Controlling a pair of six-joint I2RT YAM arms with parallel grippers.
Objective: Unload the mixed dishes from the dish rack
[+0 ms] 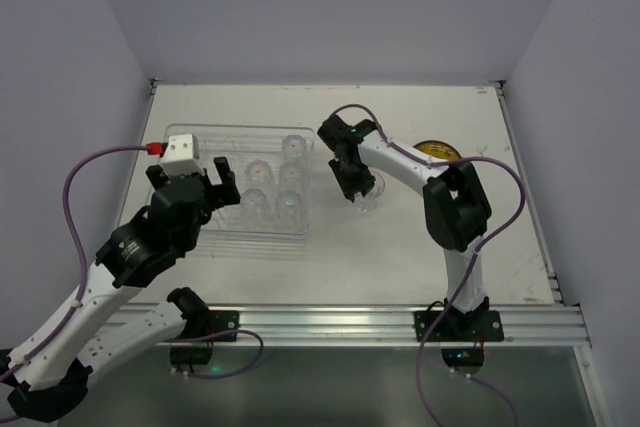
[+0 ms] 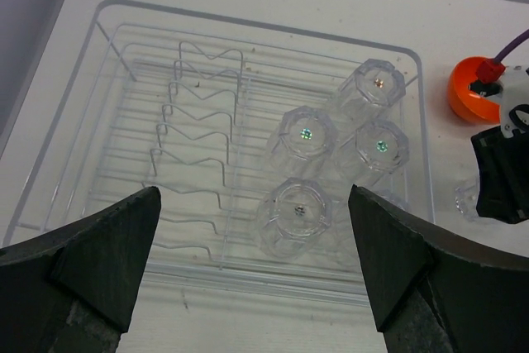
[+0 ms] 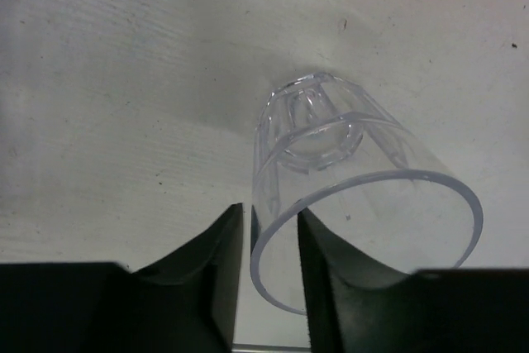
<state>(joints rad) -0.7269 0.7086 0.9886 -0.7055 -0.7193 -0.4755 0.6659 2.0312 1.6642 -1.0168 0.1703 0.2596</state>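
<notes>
The clear dish rack lies left of centre, with several clear glasses upside down in its right part, such as one at its near right and one at the back. My left gripper hovers open and empty above the rack's near edge. My right gripper is to the right of the rack. It is opening at the rim of a clear glass whose base rests on the table, one finger inside and one outside. An orange bowl sits on the table beyond it.
The rack's left part holds only wire dividers. A yellow-orange dish lies behind the right arm, partly hidden. The white walls close in the back and both sides. A metal rail runs along the table's near edge.
</notes>
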